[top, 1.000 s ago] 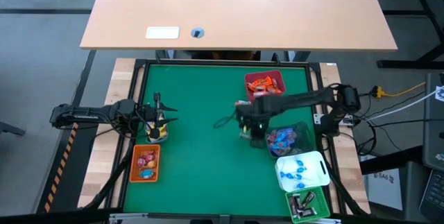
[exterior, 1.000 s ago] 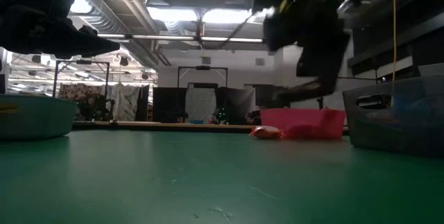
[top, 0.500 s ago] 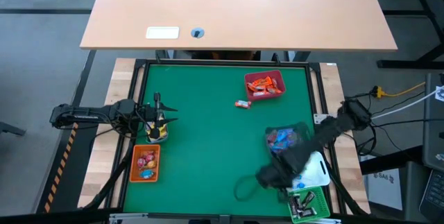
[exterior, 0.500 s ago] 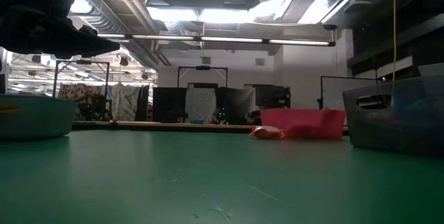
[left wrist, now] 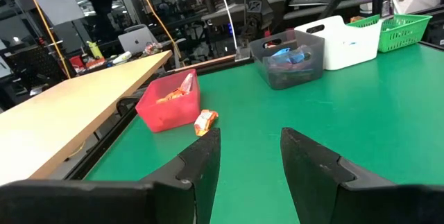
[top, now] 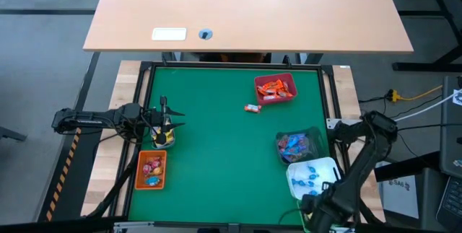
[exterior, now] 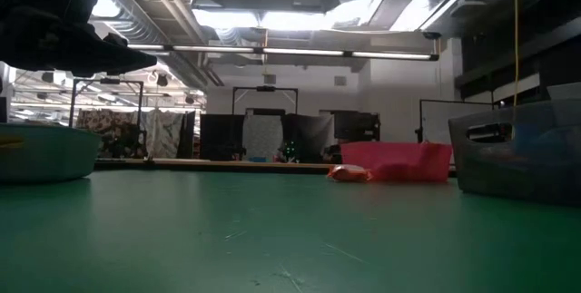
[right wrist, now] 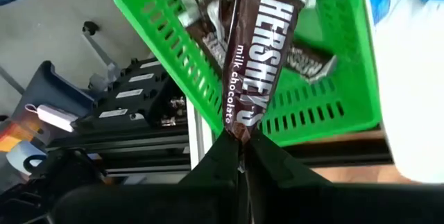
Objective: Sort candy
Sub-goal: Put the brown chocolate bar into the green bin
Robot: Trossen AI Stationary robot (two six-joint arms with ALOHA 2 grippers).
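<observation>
Right gripper swung over green bin, jaws pinching chocolate bar.

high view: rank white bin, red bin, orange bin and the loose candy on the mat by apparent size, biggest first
1. white bin, though the right arm covers part of it
2. red bin and orange bin: they look about alike, so no ranking between them
3. loose candy, far smaller than any bin

Candy mostly sorted into bins, one choc bar held over green bin.
Dark brown Hershey's bar pinched at one end by right end effector; more brown bars in bin. One orange-red candy loose on desk nr red bin.
</observation>
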